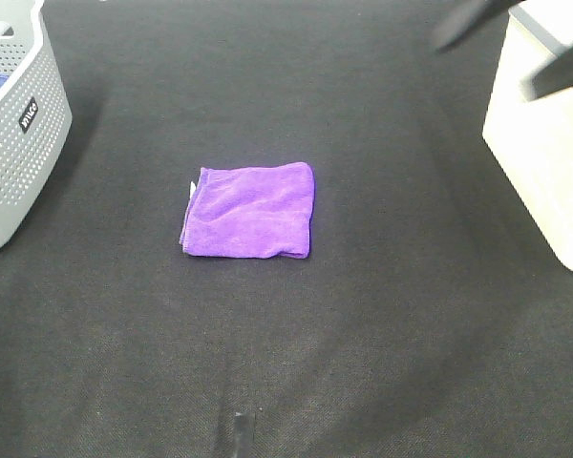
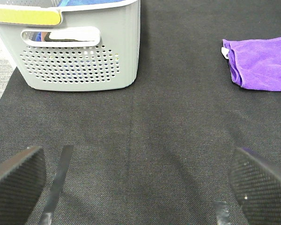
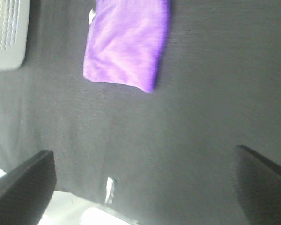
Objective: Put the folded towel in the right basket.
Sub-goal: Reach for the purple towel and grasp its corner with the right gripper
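The folded purple towel (image 1: 251, 210) lies flat on the black mat, midway between the two baskets. It also shows in the left wrist view (image 2: 262, 63) and in the right wrist view (image 3: 126, 42). The right basket (image 1: 544, 153) is white and stands at the right edge. My right gripper (image 1: 514, 48) is blurred, open and empty, high by that basket's far corner and well away from the towel; the right wrist view (image 3: 145, 187) shows its jaws wide apart. My left gripper (image 2: 138, 187) is open and empty over bare mat, out of the exterior view.
A grey perforated basket (image 1: 19, 162) with something blue inside stands at the left edge; it also shows in the left wrist view (image 2: 79, 65). The black mat (image 1: 363, 334) covers the table. A dark strip (image 1: 239, 434) lies at the front edge.
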Robot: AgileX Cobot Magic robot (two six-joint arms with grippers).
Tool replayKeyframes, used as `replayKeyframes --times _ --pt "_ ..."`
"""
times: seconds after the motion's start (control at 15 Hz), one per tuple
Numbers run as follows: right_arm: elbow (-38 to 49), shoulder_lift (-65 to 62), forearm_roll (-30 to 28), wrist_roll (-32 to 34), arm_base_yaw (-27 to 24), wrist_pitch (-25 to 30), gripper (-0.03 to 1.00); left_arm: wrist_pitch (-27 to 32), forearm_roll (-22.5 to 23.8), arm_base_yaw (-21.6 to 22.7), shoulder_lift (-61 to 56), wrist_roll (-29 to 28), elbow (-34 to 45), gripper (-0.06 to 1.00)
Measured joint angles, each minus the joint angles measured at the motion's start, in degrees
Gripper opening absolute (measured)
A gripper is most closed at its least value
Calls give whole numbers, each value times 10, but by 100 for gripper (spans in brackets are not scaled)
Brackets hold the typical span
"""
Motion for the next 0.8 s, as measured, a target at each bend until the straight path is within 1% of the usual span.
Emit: replayKeyframes --times 0.13,0.2,0.4,0.53,0.73,0.8 --pt "-42 90 8 2 54 -32 95 0 0 0 0 0 0 99" --pt "-67 137 9 2 65 -37 95 0 0 0 0 0 0 99" --pt "-135 253 12 3 68 -50 95 0 0 0 0 0 0 99" --pt "-201 331 28 3 68 -60 94 0 0 0 0 0 0 99" --pt "-255 414 49 1 68 -62 94 0 0 0 0 0 0 99" --pt "-255 414 49 1 68 -62 94 0 0 0 0 0 0 99"
